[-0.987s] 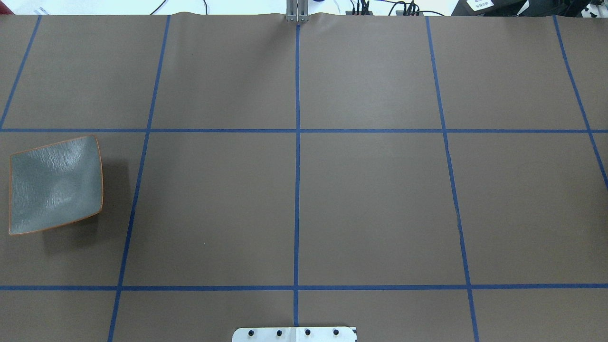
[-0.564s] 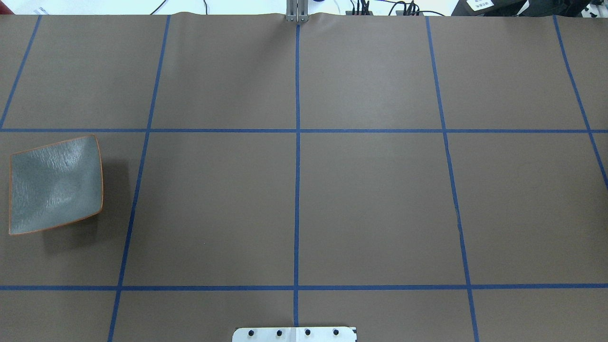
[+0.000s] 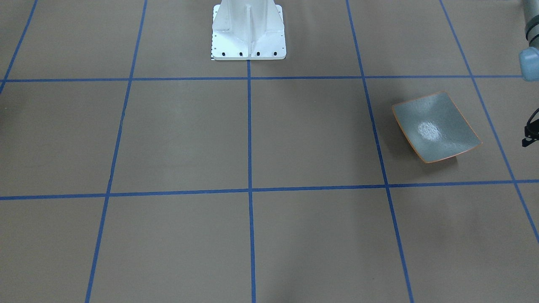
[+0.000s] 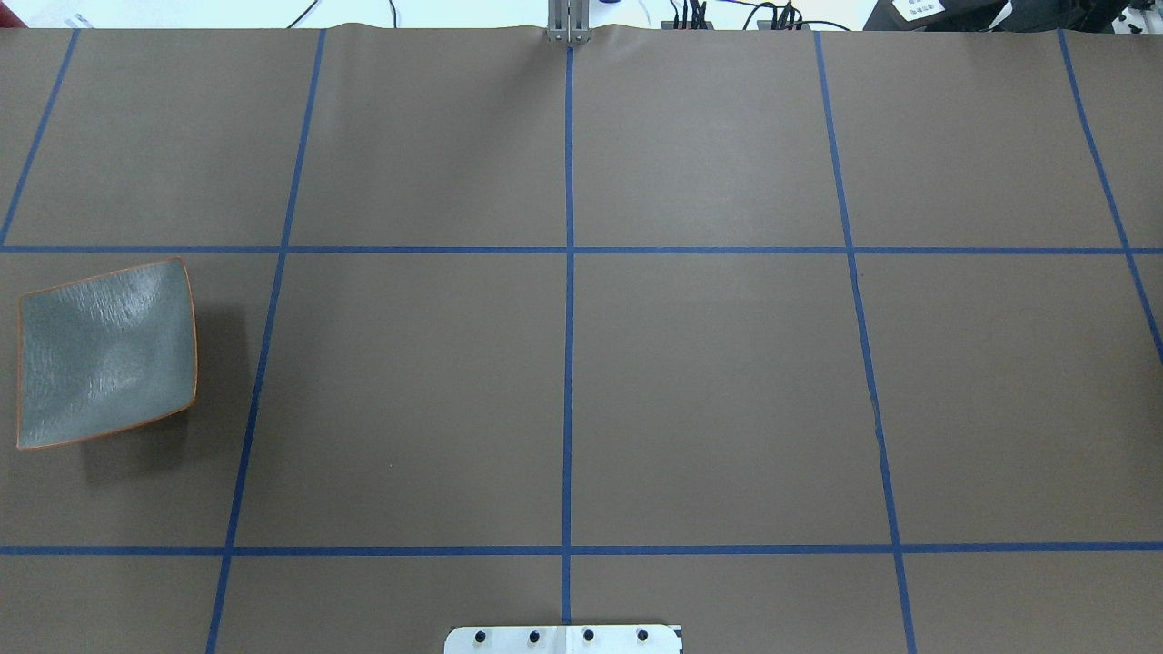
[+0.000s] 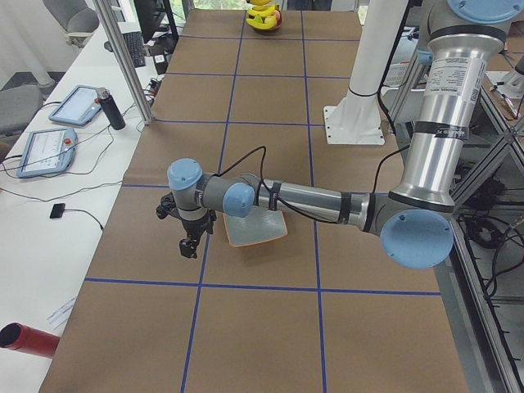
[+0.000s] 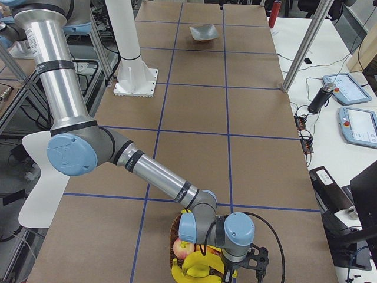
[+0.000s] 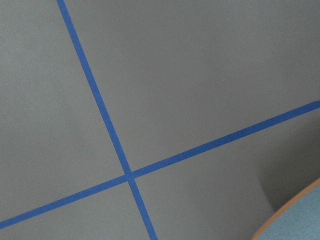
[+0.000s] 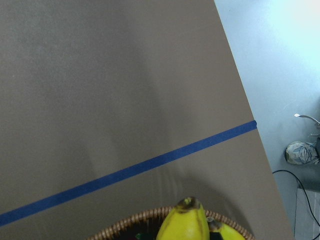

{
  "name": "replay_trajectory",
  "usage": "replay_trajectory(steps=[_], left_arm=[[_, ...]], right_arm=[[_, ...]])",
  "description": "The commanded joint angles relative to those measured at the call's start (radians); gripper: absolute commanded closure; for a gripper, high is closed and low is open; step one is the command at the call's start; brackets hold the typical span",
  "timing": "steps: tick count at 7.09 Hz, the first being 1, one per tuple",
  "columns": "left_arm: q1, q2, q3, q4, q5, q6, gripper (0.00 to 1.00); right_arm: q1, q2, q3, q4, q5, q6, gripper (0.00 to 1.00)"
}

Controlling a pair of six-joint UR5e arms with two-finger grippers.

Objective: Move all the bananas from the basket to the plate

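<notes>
Starting close, at the right end of the counter (image 6: 194, 112): wicker basket (image 6: 175, 234) heaped with bananas (image 6: 197, 268), bright yellow, gently curved, dark at the tips, with a pinkish round fruit (image 6: 184, 250) tucked in alongside. Low at the pile, the right gripper (image 6: 257, 263), on the side toward the counter's edge. Touching the fruit or just clear of it? Can't say. Partly open, and no telling whether anything is held.

From the right wrist camera: one banana tip poking in at the bottom edge, long axis running back under the camera, basket rim curving below it. At a guess, a lift of a banana, then a carry to the plate.

Now far down the counter: plate (image 4: 104, 354), squarish, grey-green, glossy, thin orange-brown rim, nothing on it. Hanging just beside its corner, the left gripper (image 5: 190, 242), fully open.

Bananas and plate well apart, at opposite ends. Right arm plainly nearer the fruit, left arm nearer the plate. By the look of it, none transferred yet.
</notes>
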Motion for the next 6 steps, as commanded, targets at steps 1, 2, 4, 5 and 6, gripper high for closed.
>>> replay_trajectory(steps=[1, 2, 4, 5, 6], left_arm=[[0.006, 0.000, 0.009, -0.002, 0.000, 0.000, 0.00], [0.010, 0.000, 0.009, -0.001, 0.000, 0.000, 0.00], [0.010, -0.027, 0.009, 0.004, 0.000, -0.003, 0.00], [0.012, -0.029, 0.008, 0.007, -0.002, -0.006, 0.00], [0.012, -0.031, 0.008, 0.004, -0.008, -0.020, 0.00]], right_arm=[[0.056, 0.008, 0.202, -0.280, 0.003, -0.114, 1.00], [0.038, 0.060, 0.221, -0.376, 0.003, -0.096, 1.00], [-0.069, 0.160, 0.276, -0.438, 0.065, 0.147, 1.00], [-0.155, 0.195, 0.339, -0.438, 0.083, 0.309, 1.00], [-0.221, 0.221, 0.396, -0.440, 0.095, 0.432, 1.00]])
